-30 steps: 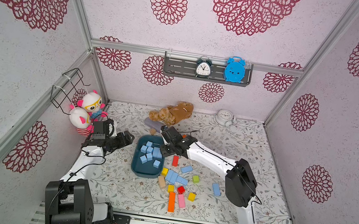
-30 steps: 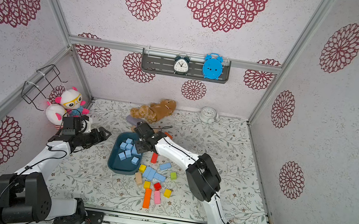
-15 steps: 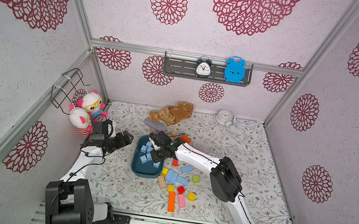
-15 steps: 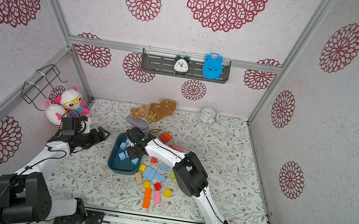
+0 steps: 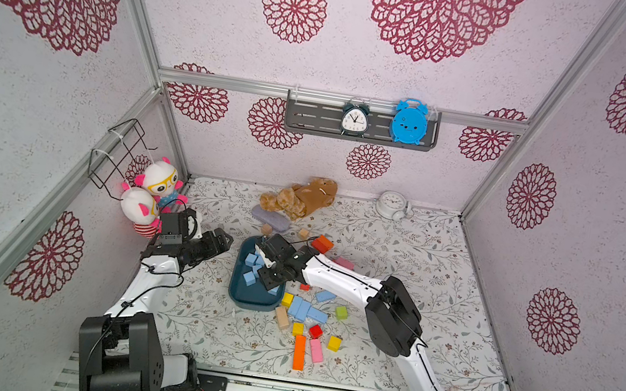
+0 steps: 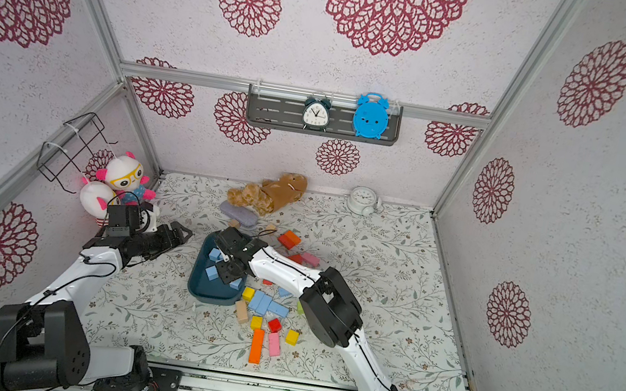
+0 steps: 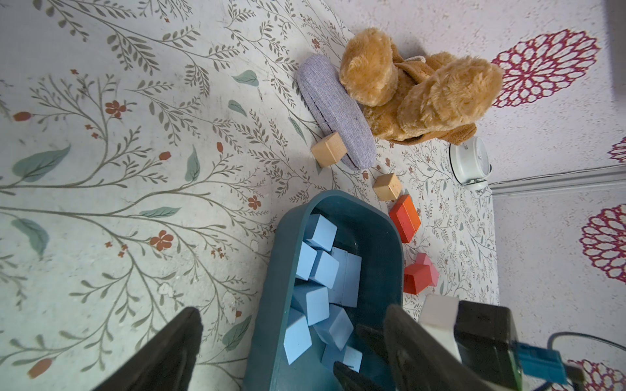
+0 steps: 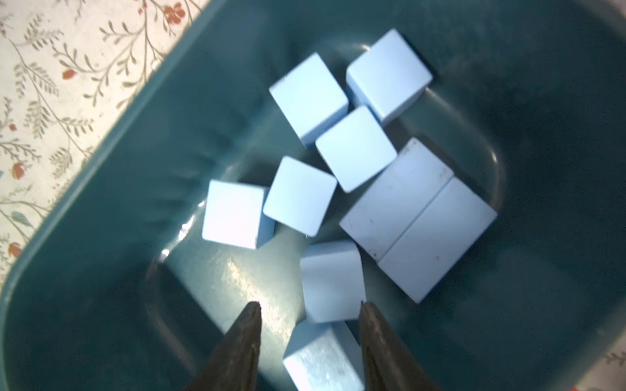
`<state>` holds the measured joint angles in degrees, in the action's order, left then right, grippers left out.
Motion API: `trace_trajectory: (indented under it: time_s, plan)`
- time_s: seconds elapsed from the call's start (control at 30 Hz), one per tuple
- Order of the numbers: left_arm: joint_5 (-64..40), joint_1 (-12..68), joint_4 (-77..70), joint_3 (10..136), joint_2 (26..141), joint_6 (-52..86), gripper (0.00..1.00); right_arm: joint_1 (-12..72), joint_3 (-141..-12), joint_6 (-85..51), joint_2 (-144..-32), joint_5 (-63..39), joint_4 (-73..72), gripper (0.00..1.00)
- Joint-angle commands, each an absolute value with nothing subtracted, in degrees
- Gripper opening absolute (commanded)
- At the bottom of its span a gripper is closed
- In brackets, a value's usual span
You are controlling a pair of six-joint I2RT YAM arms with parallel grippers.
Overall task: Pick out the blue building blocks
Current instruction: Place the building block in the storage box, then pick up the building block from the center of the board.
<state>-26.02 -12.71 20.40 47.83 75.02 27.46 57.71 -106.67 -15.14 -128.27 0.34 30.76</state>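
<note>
Over the middle of the dark teal tray [image 5: 249,302]: right gripper [image 8: 309,304], pointing down into it, jaws parted. Between the two fingertips [image 8: 245,335], one of the blue building blocks [image 8: 321,355], a cube, close against one finger and clear of the other (a strip of tray floor showing in the gap), so not clamped. Just beyond the tips, a second cube [image 8: 332,281], tilted. Farther along the tray floor, five more cubes in a loose cluster, plus two longer bricks [image 8: 420,230] lying side by side and touching. All of these inside the tray, none on its rim.

Outside the tray, on the flowered table [image 5: 419,263] just right of its near end: a tight clump of blue bricks [image 5: 305,309], and a single blue one [image 5: 325,296] a little farther back, beside the right arm. Around them, mixed colours: yellow, tan, red, green, pink and a long orange block [image 5: 299,352], nearest of all.

Left of the tray and apart from it: left gripper [image 7: 293,308], fingers spread wide with nothing between them, aimed toward the tray's far left rim. Seen from its wrist camera, the blue heap in the tray just ahead of the tips; in both top views, clear of every blue block
</note>
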Motion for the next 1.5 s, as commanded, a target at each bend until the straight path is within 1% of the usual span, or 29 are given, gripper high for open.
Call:
trace_trajectory:
  time_s: [0.0,0.1,0.2,0.33,0.5,0.77,1.03,1.13,1.27,1.3,1.47]
  plan:
    - [-27.97,-12.83,19.16,47.26,74.11,26.38,0.88,57.76,-104.84,-16.33,-121.69,2.32,29.0,0.5]
    - [-28.63,-11.77,19.53,47.7,74.0,25.12,0.87,57.71,-100.94,-17.25,-118.46,3.32,26.86,0.5]
    - [-29.14,-8.96,20.31,48.7,74.48,22.66,0.86,57.07,-95.17,-18.95,-113.9,4.72,24.55,0.5]
    - [-29.8,-2.22,23.15,51.32,76.11,17.18,0.84,55.58,-82.63,-23.27,-105.62,7.44,19.54,0.49]
    - [-29.08,5.69,27.02,54.96,79.06,11.99,0.83,51.93,-65.94,-30.06,-93.98,7.73,13.7,0.49]
    - [-20.11,20.07,34.8,64.06,88.08,4.11,0.77,44.2,-44.97,-38.66,-75.51,8.85,9.0,0.49]
    - [-12.18,33.8,37.68,74.85,101.62,0.04,0.74,42.8,-34.29,-42.78,-61.12,14.12,13.1,0.49]
    - [-9.44,37.86,38.96,79.07,106.81,-2.1,0.67,42.71,-31.7,-44.56,-56.94,14.97,14.67,0.49]
    - [-6.15,41.46,40.87,84.08,111.97,-4.28,0.66,42.71,-28.49,-46.52,-52.81,14.65,15.03,0.49]
    - [-5.71,41.86,41.19,84.95,114.81,-4.39,0.66,42.71,-27.95,-46.94,-52.01,14.67,15.24,0.49]
    - [-5.33,43.8,42.85,88.7,119.25,-3.9,0.66,42.71,-24.85,-48.05,-48.47,14.86,15.2,0.49]
